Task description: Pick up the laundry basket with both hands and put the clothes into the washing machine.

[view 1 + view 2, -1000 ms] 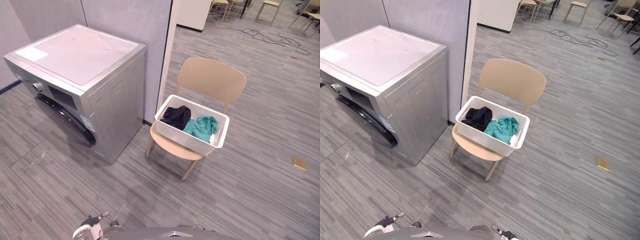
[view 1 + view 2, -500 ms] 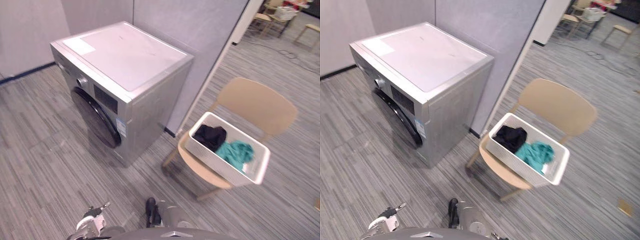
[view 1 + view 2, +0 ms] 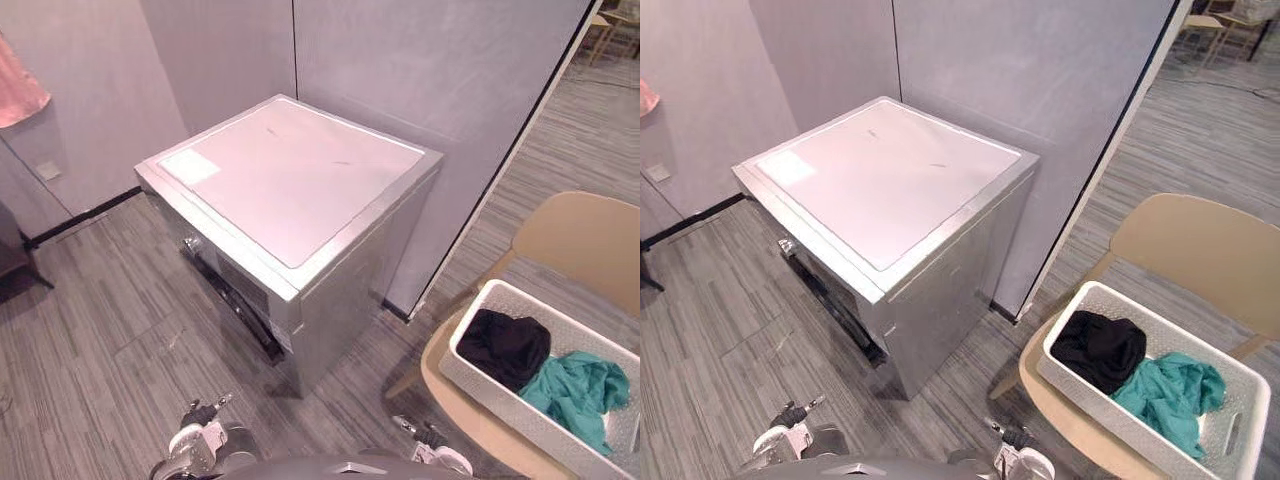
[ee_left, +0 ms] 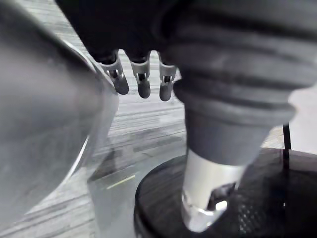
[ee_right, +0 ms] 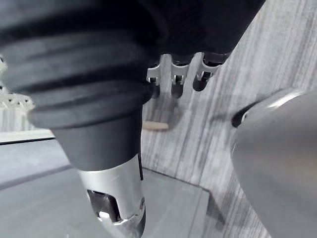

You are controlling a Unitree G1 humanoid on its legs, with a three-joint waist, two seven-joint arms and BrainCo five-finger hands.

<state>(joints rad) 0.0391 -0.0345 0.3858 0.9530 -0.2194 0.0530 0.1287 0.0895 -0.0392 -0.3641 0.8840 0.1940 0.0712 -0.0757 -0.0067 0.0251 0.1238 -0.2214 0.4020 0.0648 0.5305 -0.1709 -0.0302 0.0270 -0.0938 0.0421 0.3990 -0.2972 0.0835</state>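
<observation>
A white laundry basket sits on the seat of a beige chair at the lower right. Inside it lie a black garment and a teal garment. The silver washing machine stands in the middle, its dark door on the front face seen at a steep angle. My left hand hangs over the floor with straight fingers and holds nothing. My right hand hangs the same way, empty. Both are well away from the basket.
A grey partition wall stands behind the machine, and its dark edge post runs down between machine and chair. A pink cloth hangs at the upper left. Striped grey carpet lies in front of the machine.
The camera has swung: the washing machine now sits in the middle and the chair with the basket has slid to the lower right edge. The things themselves have not moved.
</observation>
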